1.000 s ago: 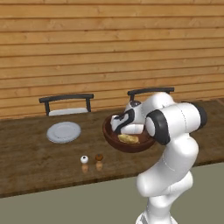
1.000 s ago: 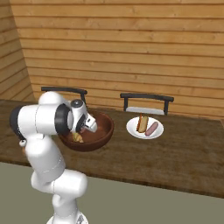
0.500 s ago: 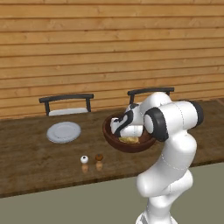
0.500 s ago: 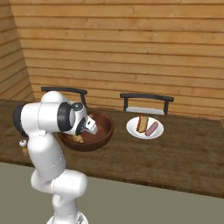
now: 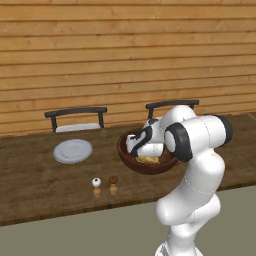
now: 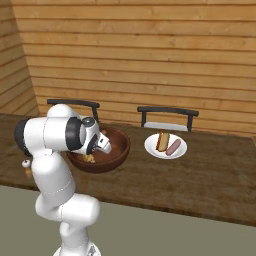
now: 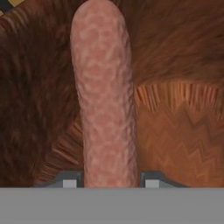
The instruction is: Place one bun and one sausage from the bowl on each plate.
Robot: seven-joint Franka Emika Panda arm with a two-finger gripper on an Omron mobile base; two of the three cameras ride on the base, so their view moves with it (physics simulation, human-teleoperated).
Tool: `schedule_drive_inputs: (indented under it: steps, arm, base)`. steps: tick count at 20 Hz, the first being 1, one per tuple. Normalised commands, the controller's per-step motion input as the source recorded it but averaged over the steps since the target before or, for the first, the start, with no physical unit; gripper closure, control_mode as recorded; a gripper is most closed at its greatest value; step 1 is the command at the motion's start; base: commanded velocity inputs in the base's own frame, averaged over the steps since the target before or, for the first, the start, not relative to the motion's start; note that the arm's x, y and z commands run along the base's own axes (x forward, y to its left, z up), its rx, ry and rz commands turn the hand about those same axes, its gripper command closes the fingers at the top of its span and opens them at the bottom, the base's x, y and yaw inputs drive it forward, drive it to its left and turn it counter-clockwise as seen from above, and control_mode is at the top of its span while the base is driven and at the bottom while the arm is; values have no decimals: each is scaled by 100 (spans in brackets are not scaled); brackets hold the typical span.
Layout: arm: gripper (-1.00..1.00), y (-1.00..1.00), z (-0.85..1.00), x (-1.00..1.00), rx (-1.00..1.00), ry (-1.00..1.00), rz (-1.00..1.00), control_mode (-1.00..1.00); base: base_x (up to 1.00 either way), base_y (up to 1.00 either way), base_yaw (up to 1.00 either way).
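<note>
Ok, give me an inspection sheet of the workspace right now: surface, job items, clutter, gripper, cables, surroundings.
Surface: dark wooden table.
Bowl: on the table, holds a yellowish bun and a sausage.
Near plate: carries an orange bun and a pinkish sausage.
Far plate: bare.
Clutter: two small shakers, one white-topped, one brown-topped, on the table.
Gripper: down inside the bowl, fingers either side of the sausage, gripping it.
Cables: nothing seen.
Surroundings: wood-plank wall, two dark chairs behind the table.
</note>
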Motion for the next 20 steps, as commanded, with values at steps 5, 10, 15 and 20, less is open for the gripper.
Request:
schedule_drive_inputs:
  steps: [5, 10, 15, 20]
  arm:
    - [100, -7, 20, -27, 0, -1, 0, -100]
    - [100, 1, 93, -61, 0, -4, 0, -100]
    - [100, 29, 100, -8, 0, 0, 0, -100]
    - [100, 51, 88, 0, 0, 5, 2, -100]
  base:
    - [0, 0, 0]
    - [0, 0, 0]
    - [0, 0, 0]
    - [0, 0, 0]
